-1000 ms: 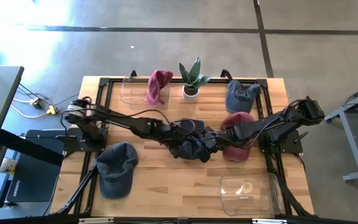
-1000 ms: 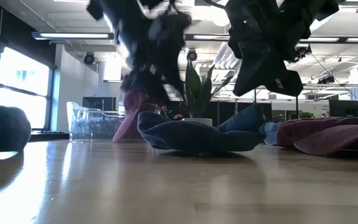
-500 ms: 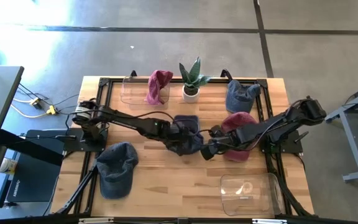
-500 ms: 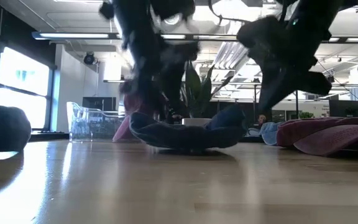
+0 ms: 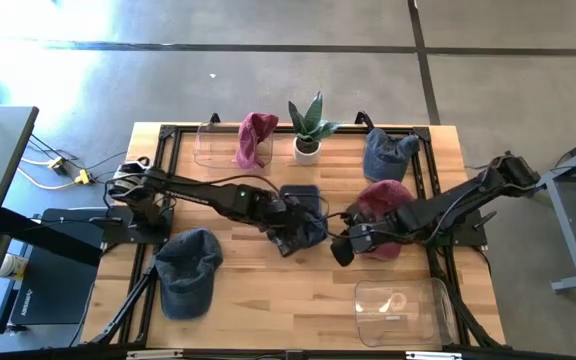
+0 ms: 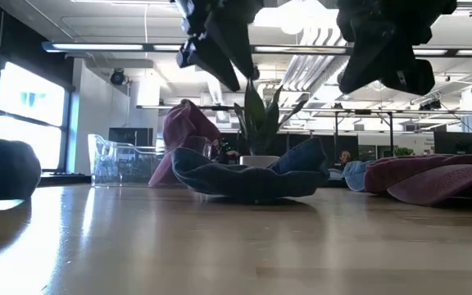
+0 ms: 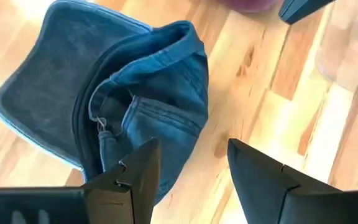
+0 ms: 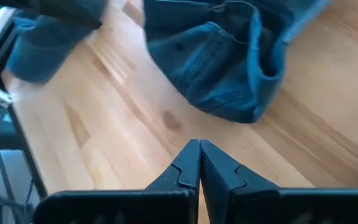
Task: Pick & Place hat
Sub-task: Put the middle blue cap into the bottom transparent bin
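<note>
— Wooden table (image 5: 268,300), pale planks, black frame round it. What's mid-table?

— Blue denim hat (image 5: 303,215), soft and crumpled, lying brim up on the wood between my two grippers. In the low view it sags like a shallow bowl (image 6: 248,176). Nothing holds it.

— Jaws?

— Left gripper (image 5: 286,240) hangs just above the hat's near edge, fingers apart with part of the hat and bare wood between them in its wrist view, holding nothing. Right gripper (image 5: 340,250) is beside the hat, fingers pressed together, empty.

— Other cloth?

— Dark blue cap (image 5: 186,268) at front left, rounded. Maroon hat (image 5: 383,215) under the right arm. Lighter blue hat (image 5: 386,152) at back right.

— Containers?

— Clear plastic bin (image 5: 403,305) at front right; can't tell if anything's inside. Second clear bin (image 5: 213,145) at back left with a maroon hat (image 5: 256,138) draped over its edge. Potted plant (image 5: 308,125) in a white pot beside it.
</note>
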Controlling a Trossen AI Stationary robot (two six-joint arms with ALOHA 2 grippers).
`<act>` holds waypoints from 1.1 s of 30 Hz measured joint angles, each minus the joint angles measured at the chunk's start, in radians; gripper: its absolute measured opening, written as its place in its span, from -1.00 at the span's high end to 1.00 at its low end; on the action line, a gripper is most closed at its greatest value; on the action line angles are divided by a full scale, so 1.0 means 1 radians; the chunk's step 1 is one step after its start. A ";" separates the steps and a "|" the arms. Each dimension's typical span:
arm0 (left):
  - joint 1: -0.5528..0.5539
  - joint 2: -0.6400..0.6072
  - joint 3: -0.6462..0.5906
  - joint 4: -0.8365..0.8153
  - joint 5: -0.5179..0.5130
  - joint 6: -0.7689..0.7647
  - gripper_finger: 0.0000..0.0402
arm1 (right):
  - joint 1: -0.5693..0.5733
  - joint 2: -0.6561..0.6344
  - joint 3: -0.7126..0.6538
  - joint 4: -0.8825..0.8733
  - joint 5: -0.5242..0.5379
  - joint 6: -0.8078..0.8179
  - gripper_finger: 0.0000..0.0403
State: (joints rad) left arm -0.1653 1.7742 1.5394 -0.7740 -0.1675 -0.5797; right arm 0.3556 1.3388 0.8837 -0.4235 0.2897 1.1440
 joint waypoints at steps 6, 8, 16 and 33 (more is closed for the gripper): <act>-0.046 -0.071 -0.120 0.045 0.004 -0.016 0.10 | 0.012 0.017 0.000 0.068 0.035 -0.027 0.94; -0.059 -0.108 -0.154 0.081 0.003 -0.030 0.10 | 0.012 0.023 0.000 0.093 0.050 -0.039 0.94; -0.064 -0.290 -0.287 0.121 -0.087 -0.086 0.10 | 0.009 0.023 0.000 0.151 0.034 -0.127 0.94; -0.065 -0.477 -0.367 0.286 -0.127 -0.023 0.10 | 0.009 0.025 0.000 0.223 -0.033 -0.186 0.94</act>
State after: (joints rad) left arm -0.2302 1.2971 1.1726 -0.4882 -0.2950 -0.6023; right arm 0.3649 1.3637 0.8837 -0.2002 0.2565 0.9584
